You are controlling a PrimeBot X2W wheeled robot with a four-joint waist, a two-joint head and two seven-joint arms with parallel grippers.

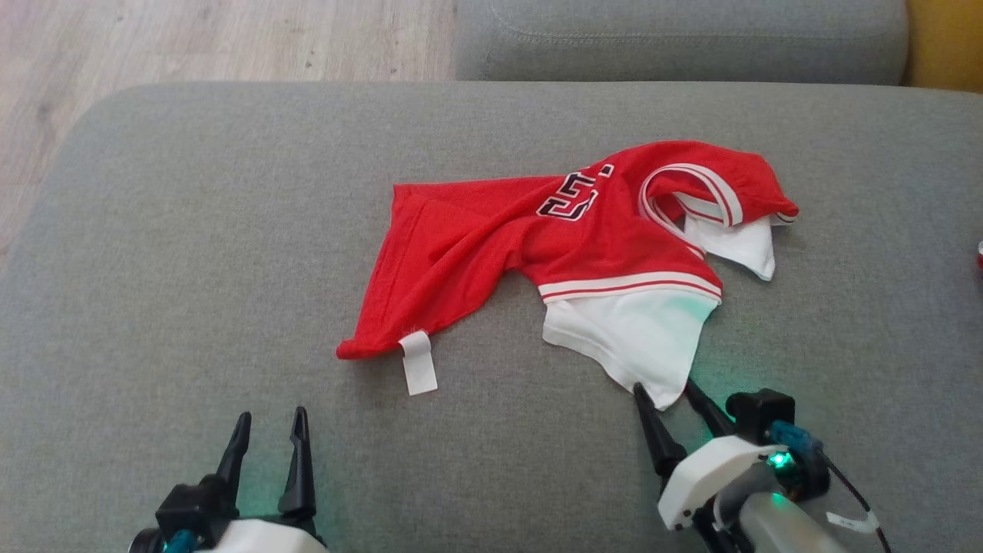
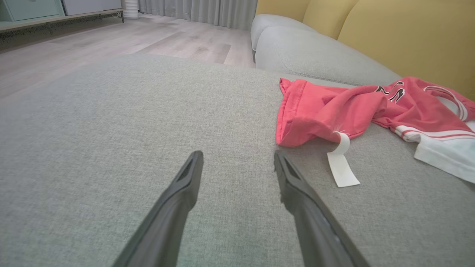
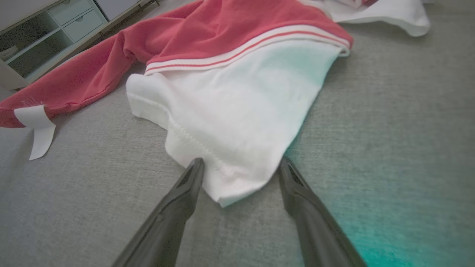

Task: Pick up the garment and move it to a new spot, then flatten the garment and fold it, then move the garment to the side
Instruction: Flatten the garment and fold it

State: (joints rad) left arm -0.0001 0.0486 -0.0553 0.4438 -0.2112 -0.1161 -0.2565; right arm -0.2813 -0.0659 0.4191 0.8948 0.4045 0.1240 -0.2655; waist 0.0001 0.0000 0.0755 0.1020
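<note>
A crumpled red garment (image 1: 491,238) with white sleeves, striped trim and a dark print lies on the grey cushion (image 1: 192,253), right of centre. Its white tag (image 1: 419,364) sticks out at the near left corner. My right gripper (image 1: 666,392) is open, and the tip of the near white sleeve (image 3: 237,122) lies between its two fingers, as the right wrist view shows. My left gripper (image 1: 269,418) is open and empty, low on the cushion, a little short and left of the garment's (image 2: 334,107) red hem and the tag (image 2: 341,163).
The grey cushion's rounded left edge drops to a wooden floor (image 1: 192,38). A second grey cushion (image 1: 676,38) lies behind, with yellow backrests (image 2: 389,33) beyond. A low cabinet (image 3: 41,40) stands across the floor. A small red thing (image 1: 980,255) peeks in at the right edge.
</note>
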